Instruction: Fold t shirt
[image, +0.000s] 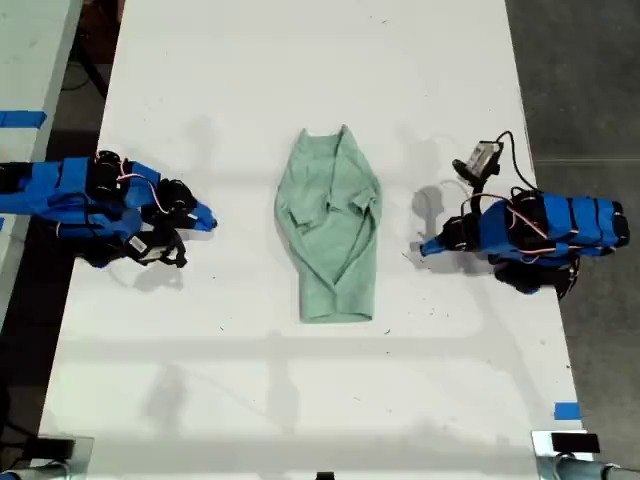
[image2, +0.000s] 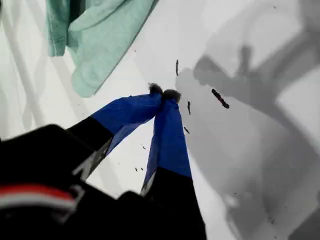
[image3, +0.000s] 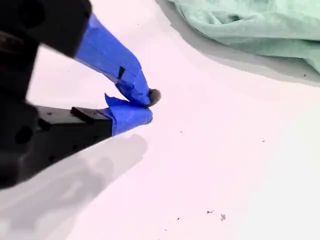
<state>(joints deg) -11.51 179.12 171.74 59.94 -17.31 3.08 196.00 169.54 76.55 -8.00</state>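
The t shirt (image: 330, 225) lies on the white table (image: 200, 100), about midway between the two arms. It is a long, narrow, wrinkled shape, and its sides are folded in over the middle. In the exterior view one blue arm (image: 110, 205) reaches in from the exterior view's left and another blue arm (image: 540, 230) from the exterior view's right. Both point their tips toward the garment, and both are clearly apart from it. The wrist views do not show surely which arm is which. The first gripper (image2: 163, 93) has its two blue-taped jaws pressed together at the tips, with nothing between them. It hangs low over the bare table, and the cloth is ahead of it and off to one side, not touching. A few dark specks (image2: 220, 98) mark the table just beside its tips. The second gripper (image3: 148, 106) also has its jaws pressed together and carries nothing. The edge of the garment is ahead of its tips, apart from them, with bare table in between.
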